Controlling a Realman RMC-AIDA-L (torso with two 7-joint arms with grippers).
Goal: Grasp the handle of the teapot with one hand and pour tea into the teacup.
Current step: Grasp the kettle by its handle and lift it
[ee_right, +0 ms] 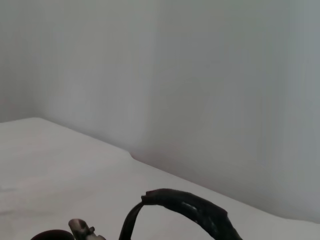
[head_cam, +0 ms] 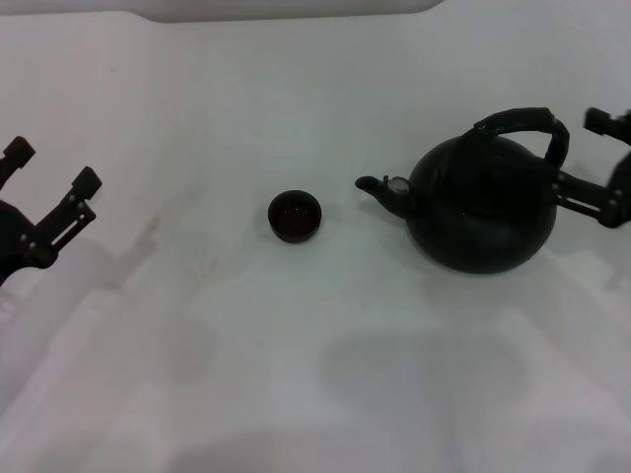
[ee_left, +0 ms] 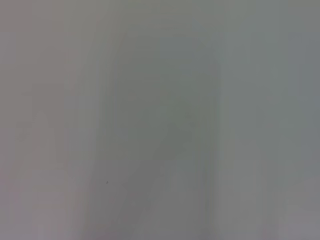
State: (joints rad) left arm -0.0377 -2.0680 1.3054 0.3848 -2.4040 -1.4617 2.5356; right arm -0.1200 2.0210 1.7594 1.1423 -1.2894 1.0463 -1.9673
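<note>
Where the head view looks down on the white bench (head_cam: 296,374), the near portion carries only soft shadows.

Item, teacup (head_cam: 295,216): small, round, dark, handleless; upright on the bench near the middle, mouth open upward. It lies on the spout side of the teapot, apart from it with bare bench between.

Item, teapot (head_cam: 481,203): large, round, matte black; upright on the bench toward the robot's right. Short spout (head_cam: 380,188) points at the teacup. The right wrist view shows the spout tip and a sliver of the dark teacup along the picture's edge.

Item, handle (head_cam: 523,124): thick black arched bail, wrapped-looking, standing up over the teapot's top, leaning toward the right side. The right wrist view shows its arch (ee_right: 192,207) from close by, with the bench and a pale wall (ee_right: 225,90) behind.

Item, right end effector (head_cam: 599,163): at the right edge, just beside the teapot's handle end. Fingers spread apart, one by the upper handle, one low against the body's flank; neither is closed on the handle.

Item, left end effector (head_cam: 51,168): at the far left, well apart from teacup and teapot. Fingers spread apart, holding nothing. Its wrist view gives only a featureless grey surface.
</note>
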